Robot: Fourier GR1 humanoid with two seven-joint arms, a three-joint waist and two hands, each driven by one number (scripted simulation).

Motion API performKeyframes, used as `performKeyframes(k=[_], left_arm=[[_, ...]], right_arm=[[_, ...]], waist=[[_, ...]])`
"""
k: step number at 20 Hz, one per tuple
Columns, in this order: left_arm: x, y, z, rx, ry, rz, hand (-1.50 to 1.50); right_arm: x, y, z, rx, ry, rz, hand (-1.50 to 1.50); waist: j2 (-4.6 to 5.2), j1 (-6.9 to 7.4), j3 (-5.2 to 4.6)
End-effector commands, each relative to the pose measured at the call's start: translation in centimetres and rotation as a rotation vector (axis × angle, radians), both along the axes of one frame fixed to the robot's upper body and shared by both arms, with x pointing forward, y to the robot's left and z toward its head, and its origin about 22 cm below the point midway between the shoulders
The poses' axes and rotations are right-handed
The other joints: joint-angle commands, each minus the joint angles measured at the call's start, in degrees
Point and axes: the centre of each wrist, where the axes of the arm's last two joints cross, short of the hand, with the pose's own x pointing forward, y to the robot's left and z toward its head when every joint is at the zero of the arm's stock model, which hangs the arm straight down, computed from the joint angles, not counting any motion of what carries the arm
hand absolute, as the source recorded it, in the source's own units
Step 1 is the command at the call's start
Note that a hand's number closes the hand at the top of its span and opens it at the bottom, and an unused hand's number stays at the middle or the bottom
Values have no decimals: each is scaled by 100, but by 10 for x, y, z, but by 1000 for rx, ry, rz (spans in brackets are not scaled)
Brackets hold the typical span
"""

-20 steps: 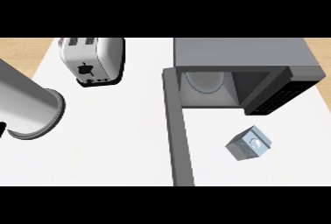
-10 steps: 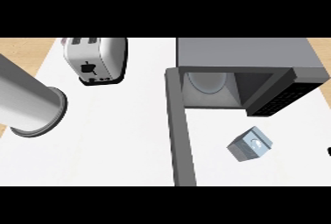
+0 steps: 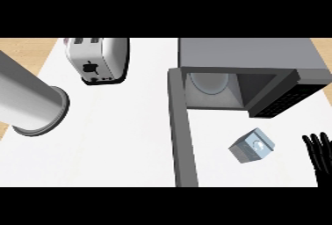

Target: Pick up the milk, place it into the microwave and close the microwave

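A small grey-white milk carton (image 3: 253,145) stands on the white counter in front of the microwave (image 3: 250,70). The microwave's door (image 3: 182,132) is swung wide open toward me, and a round glass plate (image 3: 209,82) shows inside. My right hand (image 3: 321,154) comes in at the right edge with its black fingers straight, a short way right of the milk and not touching it. A grey cylinder stands on the counter at the left; my left arm is out of the picture.
A silver toaster (image 3: 97,59) stands at the back left of the counter. The open door splits the counter into a left part and a right part. A wooden floor shows past the counter's left edge (image 3: 19,57).
My right hand has come into view at the right edge, its fingers now beside the milk. The grey cylinder has shifted slightly up and right in the picture.
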Motion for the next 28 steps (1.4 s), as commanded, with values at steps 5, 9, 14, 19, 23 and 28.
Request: performKeyframes(k=[5, 9, 14, 19, 23, 28], left_arm=[[-19, -9, 15, -83, -101, -71, -150], [-25, -13, 21, -82, -109, -79, -150], [-23, -5, 8, -78, -105, -62, -150], [-31, 3, 12, -67, -106, -86, -150], [-33, 3, 10, -63, -109, -77, -150], [-32, 11, 6, -67, -104, -85, -150]], right_arm=[[20, -9, -56, -37, 33, 12, -150], [35, 2, -73, -60, 51, 43, -150], [44, -9, -93, -138, 25, 2, -150], [47, -13, -101, -127, 19, 41, -150], [57, 5, -113, -99, 29, 39, -150], [67, 7, -114, -44, 41, 76, -150]], waist=[[10, 44, 5], [12, 89, 11], [35, 90, 19], [27, 111, 22], [37, 168, 30], [44, 131, 27]])
